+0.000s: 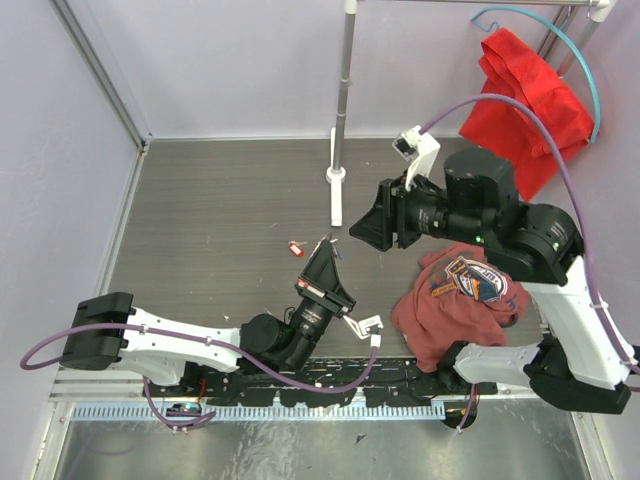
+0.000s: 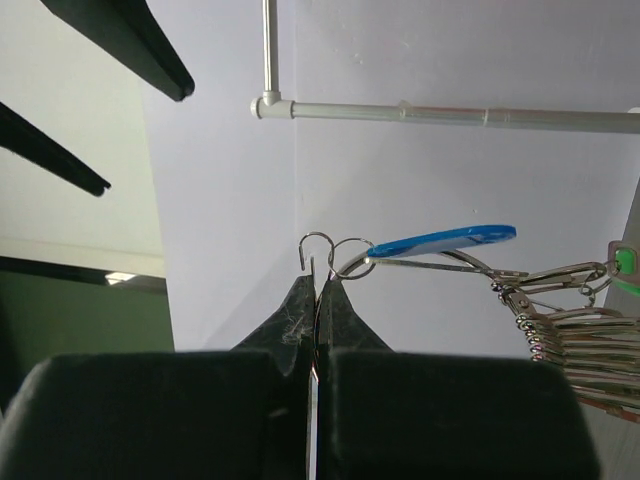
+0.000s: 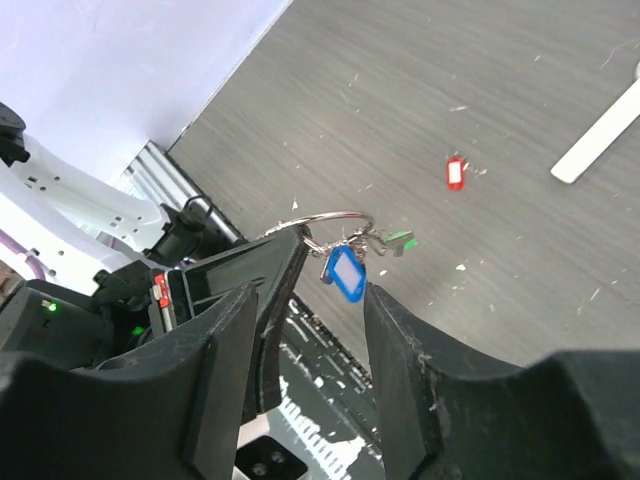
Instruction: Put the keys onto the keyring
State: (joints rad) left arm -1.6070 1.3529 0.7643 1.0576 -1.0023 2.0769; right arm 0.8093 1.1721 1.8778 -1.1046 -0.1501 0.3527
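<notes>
Keyring [image 2: 316,235] wire shows in the left wrist view pinched between the tips of the left gripper [image 2: 318,284], whose jaws are pressed together on it, and its hooked open end rises just above them. A blue-tagged key [image 2: 445,240] hangs off it to the right, with a green tag [image 2: 626,262] and a bunch of metal clasps [image 2: 565,325] beyond. The right gripper [image 2: 145,141] reaches in at upper left, its two black fingers spread. In the right wrist view those jaws stand parted, gripping nothing, with the ring and blue key held off the table just past their tips. A red-tagged key [image 3: 455,172] lies alone on the grey table [image 3: 420,90]. From above, both grippers are raised near mid-table, tips near but apart, and a maroon shirt [image 1: 455,295] lies beside the right arm.
</notes>
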